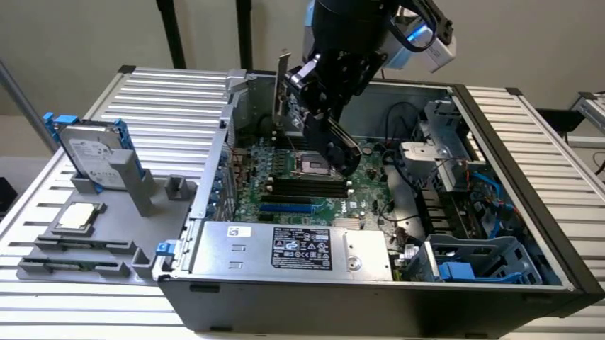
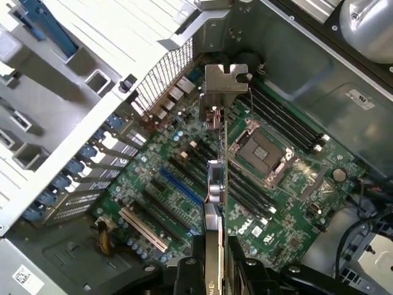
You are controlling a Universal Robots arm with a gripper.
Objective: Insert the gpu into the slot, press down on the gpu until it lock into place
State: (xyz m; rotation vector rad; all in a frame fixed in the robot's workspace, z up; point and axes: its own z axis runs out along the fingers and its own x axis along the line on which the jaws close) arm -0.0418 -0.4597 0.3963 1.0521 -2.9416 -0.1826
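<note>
One gpu [image 2: 216,178] is clamped in the hand [image 2: 215,261] and held above the middle of the motherboard [image 2: 288,203] inside the open case [image 1: 397,290]. It shows edge-on, with its faces unreadable and its near end buried between the fingers. One blue slot [image 2: 181,187] lies bare just beside it, not touching it.

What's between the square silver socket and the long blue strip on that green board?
In the exterior view, a row of long black memory slots lies between the square silver socket and the narrow blue plastic slot.
</note>
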